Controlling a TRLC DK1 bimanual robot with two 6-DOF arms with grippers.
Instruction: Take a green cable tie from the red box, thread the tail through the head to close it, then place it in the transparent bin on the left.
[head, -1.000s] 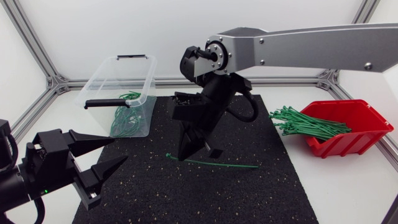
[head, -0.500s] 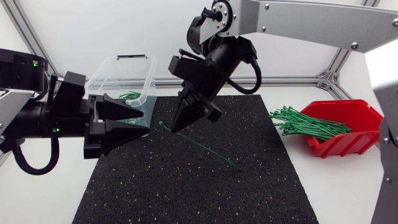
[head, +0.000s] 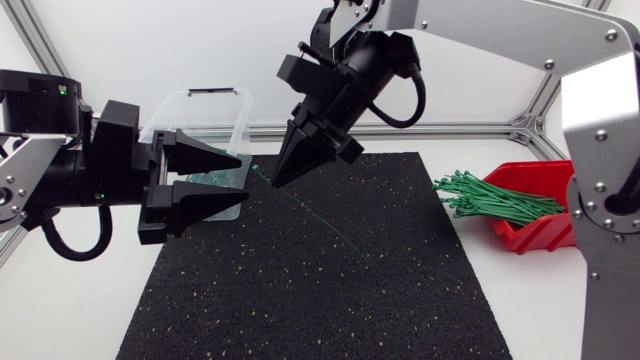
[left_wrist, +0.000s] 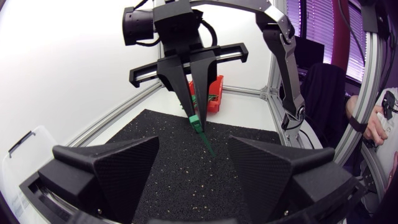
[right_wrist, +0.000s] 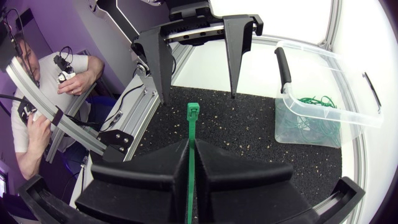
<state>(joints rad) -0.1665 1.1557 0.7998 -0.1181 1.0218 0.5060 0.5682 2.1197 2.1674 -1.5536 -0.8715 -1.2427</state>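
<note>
- Tie (head: 318, 222) hangs in the air over the mat (head: 320, 300), clamped near its head by the closed fingers of the right hand (head: 278, 180). The head pokes out just past the fingertips. The tail slants down across the mat's middle toward the box side, and I cannot tell whether its end touches the mat.
- Left hand (head: 240, 177) is spread wide with nothing between its fingers. Its tips point at the tie's head, and a narrow gap of air parts the two hands.
- From the left wrist, the tie (left_wrist: 200, 130) is straight ahead of the left hand (left_wrist: 193, 146), lined up with the gap between its fingers, with room on either side.
- From the right wrist, the tie (right_wrist: 193, 134) sticks out of the right hand (right_wrist: 189, 146) toward the left hand (right_wrist: 199, 96). The left fingers stand apart to each side of the head's line and do not touch it.
- Both hands are raised above the mat.
- Bin (head: 190, 110) stands at the mat's far left corner, just behind the left hand, which hides part of its near wall. Looped green ties (right_wrist: 311, 121) lie inside.
- Box (head: 560, 200) sits on the white worktop (head: 560, 300) off the mat's right edge, well apart from both hands. A bundle (head: 490, 197) of ties spills over its open side toward the mat.
- The right arm enters from the right, crosses the back and reaches past the middle, with its hand tilted down and leftward.
- The left arm enters from the left with its hand level, pointing right.
</note>
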